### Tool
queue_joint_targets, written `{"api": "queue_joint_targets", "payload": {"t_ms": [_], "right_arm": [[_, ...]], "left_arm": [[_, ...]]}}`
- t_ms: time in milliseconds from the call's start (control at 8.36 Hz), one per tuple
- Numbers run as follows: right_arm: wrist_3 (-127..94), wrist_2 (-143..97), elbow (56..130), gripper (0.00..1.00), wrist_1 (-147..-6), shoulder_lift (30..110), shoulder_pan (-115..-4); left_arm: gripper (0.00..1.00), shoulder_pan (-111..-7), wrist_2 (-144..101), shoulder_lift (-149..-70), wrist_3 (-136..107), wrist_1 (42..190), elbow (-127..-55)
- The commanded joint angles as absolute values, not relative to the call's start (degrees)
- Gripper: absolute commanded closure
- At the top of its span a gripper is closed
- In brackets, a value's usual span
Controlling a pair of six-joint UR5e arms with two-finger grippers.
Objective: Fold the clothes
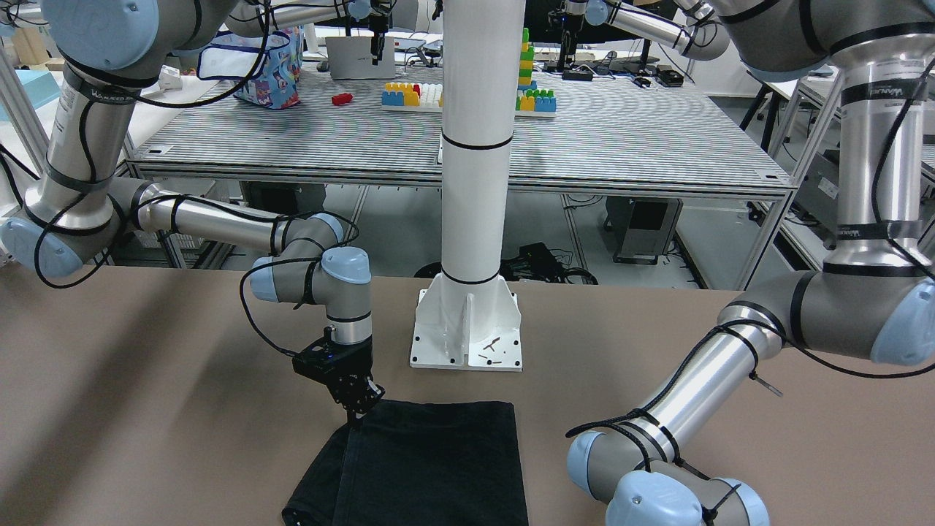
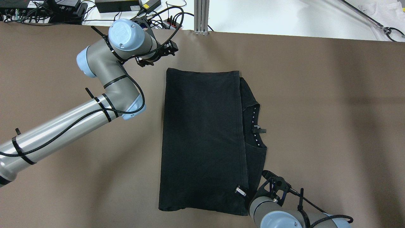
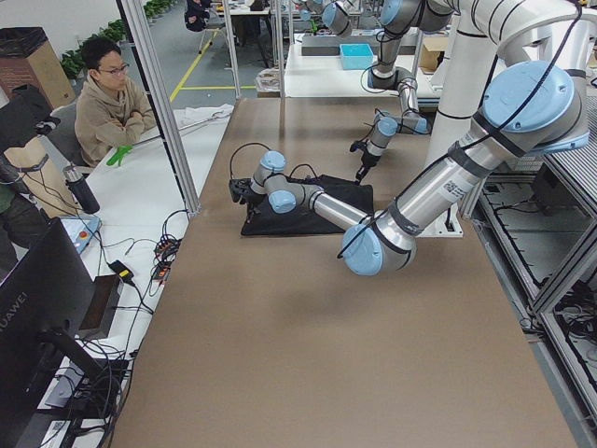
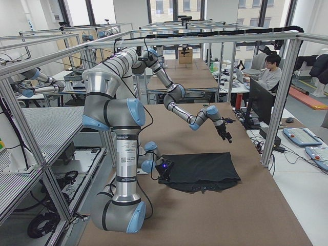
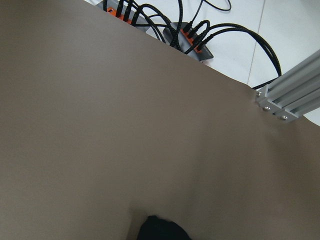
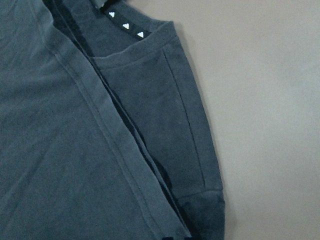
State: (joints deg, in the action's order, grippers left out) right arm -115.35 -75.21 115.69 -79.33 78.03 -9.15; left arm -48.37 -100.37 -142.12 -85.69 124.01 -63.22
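- The clothes (image 2: 202, 139) are lying flat on the brown table (image 2: 316, 126) in the centre of the overhead frame, folded over, with an under layer showing along the right side.
- The right gripper (image 2: 240, 191) is pointing down at the garment's lower right corner, its tip touching the cloth. I cannot tell whether it is pinching fabric.
- The left gripper (image 4: 224, 134) is hanging over bare table in the upper left of the overhead frame, apart from the cloth. Its jaws are fully open.

Black garment (image 3: 347, 193) flat on brown table (image 3: 326, 355), near left arm (image 3: 420, 191) reaching beside it, far right arm (image 3: 390, 126) beyond, seated person (image 3: 110, 110) alongside.
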Motion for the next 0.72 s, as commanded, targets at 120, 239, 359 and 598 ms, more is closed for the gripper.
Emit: {"api": "queue_joint_targets", "payload": {"t_ms": [120, 239, 359, 598], "right_arm": [[-114.87, -75.15, 115.05, 0.42, -79.45, 78.13, -8.70], [-114.87, -75.15, 114.53, 0.44, -79.45, 78.05, -8.61], [-114.96, -75.15, 114.17, 0.49, -79.45, 77.96, -8.53], [-114.87, -75.15, 113.03, 0.54, -79.37, 77.78, -8.44]], "left_arm": [[0.00, -48.25, -100.37, -142.21, -85.69, 124.01, -63.19], [0.00, -48.25, -100.37, -142.21, -85.69, 124.01, -63.19], [0.00, -48.25, -100.20, -142.21, -85.78, 123.93, -63.28], [0.00, -48.16, -99.58, -142.21, -86.56, 124.01, -63.28]]}}
